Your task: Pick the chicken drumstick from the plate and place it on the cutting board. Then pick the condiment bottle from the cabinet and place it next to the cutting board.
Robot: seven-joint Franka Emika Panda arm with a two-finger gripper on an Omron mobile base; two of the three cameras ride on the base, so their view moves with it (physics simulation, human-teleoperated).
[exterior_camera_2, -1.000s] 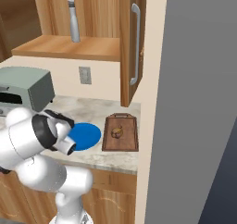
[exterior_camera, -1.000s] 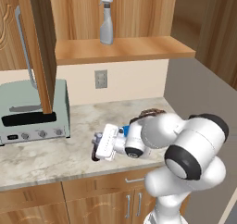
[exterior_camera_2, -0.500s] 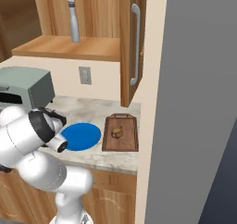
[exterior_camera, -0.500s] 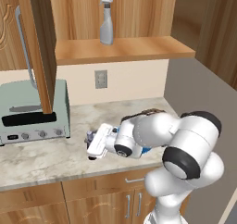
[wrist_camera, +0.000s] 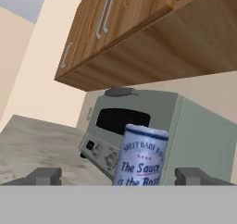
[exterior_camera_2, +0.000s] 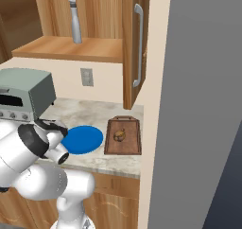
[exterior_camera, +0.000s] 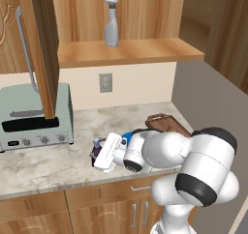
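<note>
The marble surface point(exterior_camera_2: 101, 117) carried a grey toaster oven point(exterior_camera: 34, 117) at its left end, the condiment bottle point(exterior_camera: 96, 148) near the front edge, the blue plate point(exterior_camera_2: 84, 139) further right, and the cutting board point(exterior_camera_2: 124, 136), holding the chicken drumstick point(exterior_camera_2: 119, 136), at the right end. The cabinet's shelf point(exterior_camera: 126, 51) carried a grey spray bottle point(exterior_camera: 111, 21).

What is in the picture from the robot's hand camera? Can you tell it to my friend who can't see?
A condiment bottle with a pale label stands close up between the two dark fingertips of the open claw, with a gap on each side. Behind it sits a grey-green toaster oven on the marble counter, with wooden wall cabinets above.
</note>
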